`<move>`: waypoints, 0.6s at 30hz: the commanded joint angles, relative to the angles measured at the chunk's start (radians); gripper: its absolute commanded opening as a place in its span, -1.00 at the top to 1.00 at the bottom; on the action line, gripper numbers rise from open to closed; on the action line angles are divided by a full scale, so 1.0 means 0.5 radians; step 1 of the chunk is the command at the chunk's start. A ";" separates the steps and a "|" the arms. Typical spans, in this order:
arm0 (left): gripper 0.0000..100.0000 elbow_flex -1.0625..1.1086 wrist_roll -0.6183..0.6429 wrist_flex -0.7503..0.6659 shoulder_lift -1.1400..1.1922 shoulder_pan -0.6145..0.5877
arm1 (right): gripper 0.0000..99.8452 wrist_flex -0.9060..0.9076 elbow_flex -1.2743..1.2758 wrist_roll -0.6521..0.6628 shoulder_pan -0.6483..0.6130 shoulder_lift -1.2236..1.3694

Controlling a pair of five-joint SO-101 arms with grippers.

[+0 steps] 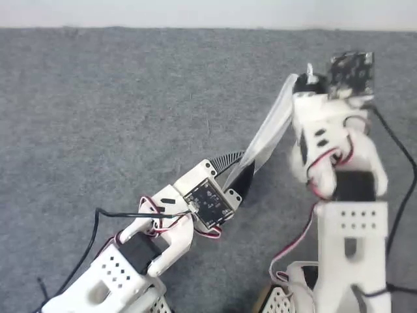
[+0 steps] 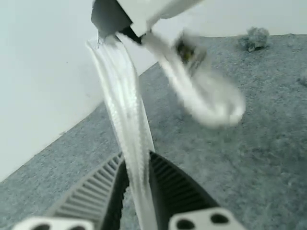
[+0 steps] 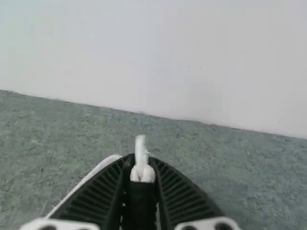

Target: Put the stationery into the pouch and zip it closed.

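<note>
A clear, flattened pouch [image 1: 267, 134] hangs stretched above the grey table between my two grippers. My left gripper [image 1: 240, 171] is shut on its lower end; in the left wrist view the pouch [image 2: 124, 110] runs up from between my left gripper's [image 2: 136, 165] jaws to the other gripper [image 2: 120, 17]. My right gripper [image 1: 305, 81] is shut on the upper end, and a small white tab [image 3: 140, 146] pokes out past the right gripper [image 3: 141, 170]. A blurred clear loop [image 2: 206, 98] with a small dark and yellow piece hangs beside the pouch. I cannot tell what is inside the pouch.
Grey felt-like table surface [image 1: 130, 111] spreads to the left and back, ending at a white wall [image 3: 153, 48]. A small clump of grey fluff [image 2: 254, 37] lies far off. Both arm bases and their cables [image 1: 98, 222] fill the front edge.
</note>
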 commanded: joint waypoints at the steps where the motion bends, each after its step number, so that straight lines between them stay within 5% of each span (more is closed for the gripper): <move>1: 0.98 -0.066 -0.034 0.040 -0.040 0.006 | 0.99 -0.078 -0.252 -0.086 0.140 0.210; 18: 0.98 -0.072 -0.037 0.034 -0.040 0.006 | 0.98 0.011 -0.387 -0.123 0.084 0.434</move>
